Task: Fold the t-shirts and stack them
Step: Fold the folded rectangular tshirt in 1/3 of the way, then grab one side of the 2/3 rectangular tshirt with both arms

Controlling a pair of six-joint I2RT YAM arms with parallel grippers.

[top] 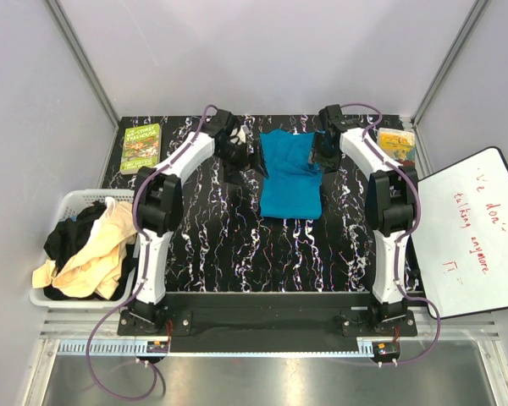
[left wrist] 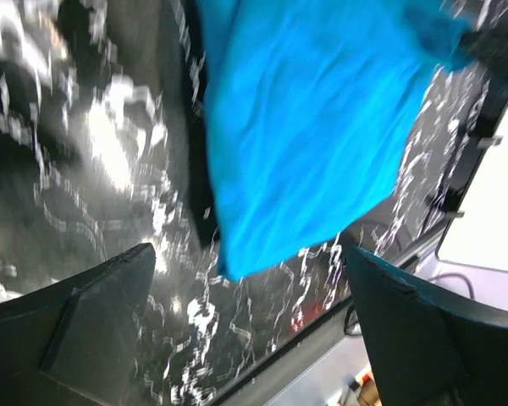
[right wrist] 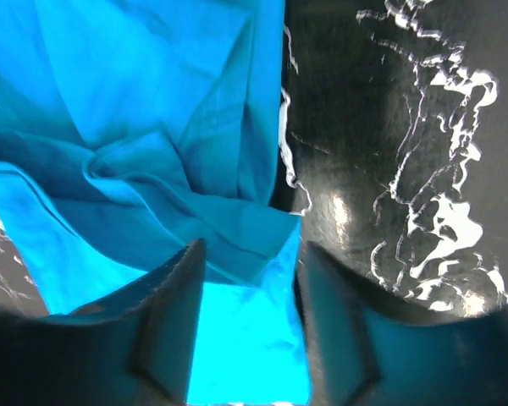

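A teal blue t-shirt [top: 288, 176] lies partly folded on the black marbled table [top: 212, 245], at the back middle. My left gripper [top: 239, 159] hovers just left of the shirt, open wide and empty; in the left wrist view [left wrist: 250, 288] the shirt [left wrist: 305, 127] lies ahead of the fingers. My right gripper [top: 321, 152] is at the shirt's right back edge. In the right wrist view [right wrist: 252, 330] its jaws are open and straddle a rumpled corner of the shirt [right wrist: 152, 127]. A black t-shirt [top: 72, 233] and cream-beige t-shirts [top: 97, 258] lie heaped in the basket.
A white slatted basket [top: 68, 203] stands off the table's left edge. A green book [top: 141, 147] lies at the back left corner and a yellow book [top: 397, 144] at the back right. A whiteboard [top: 470, 233] leans at the right.
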